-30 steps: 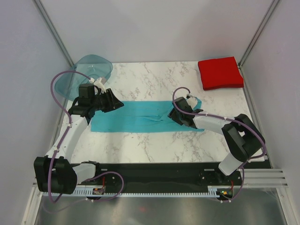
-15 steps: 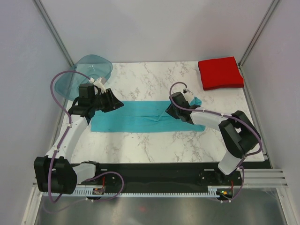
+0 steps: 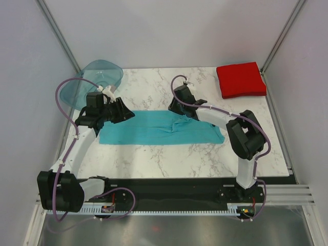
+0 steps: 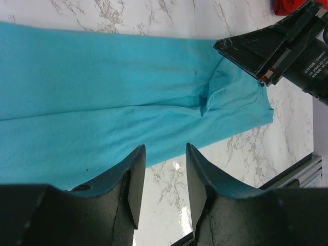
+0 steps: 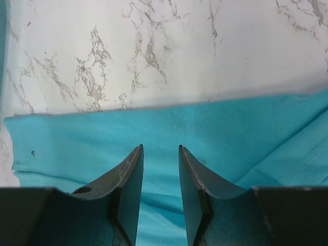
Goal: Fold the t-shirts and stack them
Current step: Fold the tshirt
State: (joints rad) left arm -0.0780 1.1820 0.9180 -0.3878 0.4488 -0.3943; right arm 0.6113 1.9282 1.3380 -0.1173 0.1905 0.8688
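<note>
Turquoise shirt (image 3: 161, 128): long strip across the middle of the table (image 3: 154, 164), marble margins along both long edges.
Red shirt (image 3: 241, 80): folded, far right corner.
Left gripper (image 3: 131, 114): over strip's left end, fingers apart, empty.
Right gripper (image 3: 171, 106): at strip's far edge, narrow gap, empty.

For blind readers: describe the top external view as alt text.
A turquoise t-shirt lies in a long strip, left gripper at its left end, right gripper at its far edge; a folded red t-shirt sits far right.
</note>
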